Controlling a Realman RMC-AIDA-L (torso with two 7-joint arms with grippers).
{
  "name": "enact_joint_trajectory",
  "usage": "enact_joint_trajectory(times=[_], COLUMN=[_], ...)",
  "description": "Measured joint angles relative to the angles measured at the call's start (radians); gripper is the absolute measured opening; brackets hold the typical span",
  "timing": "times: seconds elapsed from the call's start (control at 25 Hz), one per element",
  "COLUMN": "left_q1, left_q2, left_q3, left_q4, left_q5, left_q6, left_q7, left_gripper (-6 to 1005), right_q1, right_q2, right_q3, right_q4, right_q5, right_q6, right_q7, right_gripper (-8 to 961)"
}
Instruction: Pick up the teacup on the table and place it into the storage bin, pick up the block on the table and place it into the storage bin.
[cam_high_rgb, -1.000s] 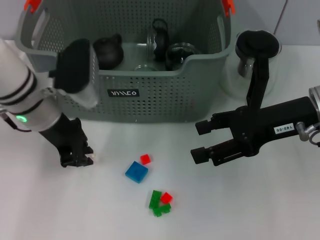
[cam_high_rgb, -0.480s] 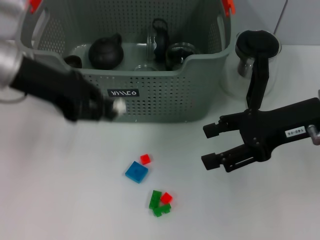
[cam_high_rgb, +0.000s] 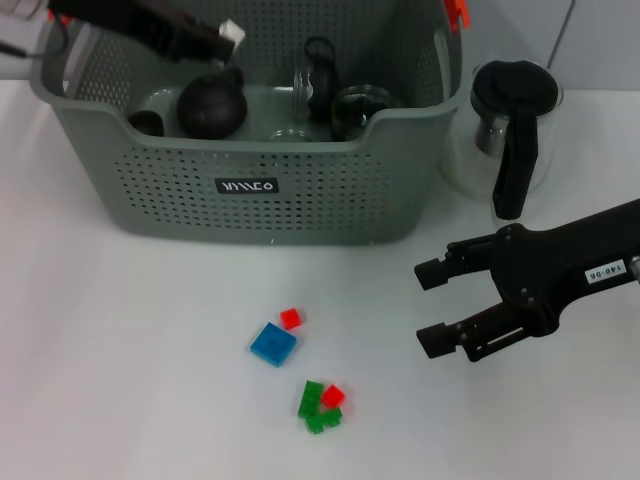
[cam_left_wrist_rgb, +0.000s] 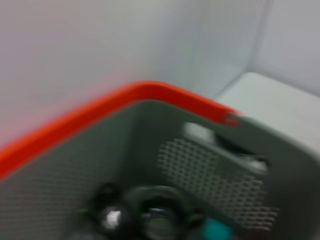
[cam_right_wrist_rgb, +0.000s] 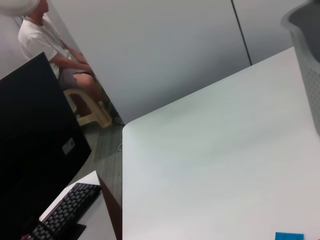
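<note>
Now, left gripper: up from the table by the blocks a second ago, over the storage bin near its back left corner; a small white piece shows at its tip, and whether the fingers clamp it I cannot tell.
Right gripper: fingers spread, holding nothing, drawn back to the right, well above the table.
Blocks: blue block, red and green pieces unmoved in front of the bin.
Teacup: none on the table; dark teaware lies in the bin.
Meaning: probably a release into the bin comes next.
</note>
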Motion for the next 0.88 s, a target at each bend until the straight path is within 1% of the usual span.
enact_joint_trajectory(times=[0.12,0.2,0.28,0.36,0.48,0.56,0.76,0.88], left_q1=[-0.035,-0.054,-0.07,-0.078,-0.081,-0.083,-0.081,-0.079], left_q2=[0.011,0.013,0.011,0.004,-0.008,-0.011,-0.02,-0.02], left_q3=[0.062,0.104,0.145,0.18,0.22,0.233,0.23,0.229], left_q4=[0.055,0.095,0.132,0.15,0.148,0.147,0.146,0.144], left_q5=[0.045,0.075,0.097,0.111,0.135,0.149,0.162,0.161], left_q6=[-0.135,-0.205,-0.258,-0.295,-0.316,-0.319,-0.333,-0.332], left_q7=[-0.06,-0.089,-0.102,-0.113,-0.128,-0.133,-0.134,-0.134], left_gripper=[294,301,308,314,324,331,347,357], right_q1=[0.0,0.0,0.002,0.007,0.015,0.02,0.028,0.028], right_q2=[-0.001,0.001,0.005,0.01,0.017,0.02,0.024,0.025], right_q3=[-0.006,-0.006,-0.006,-0.006,-0.006,-0.008,-0.01,-0.011], right_q4=[0.0,0.0,0.0,0.0,0.0,0.0,0.0,0.0], right_q5=[-0.004,-0.014,-0.027,-0.041,-0.057,-0.063,-0.066,-0.066], right_q6=[-0.005,-0.009,-0.011,-0.011,-0.011,-0.01,-0.004,-0.004], right_q7=[0.0,0.0,0.0,0.0,0.004,0.005,0.006,0.004], right_gripper=[946,947,947,947,946,946,946,946])
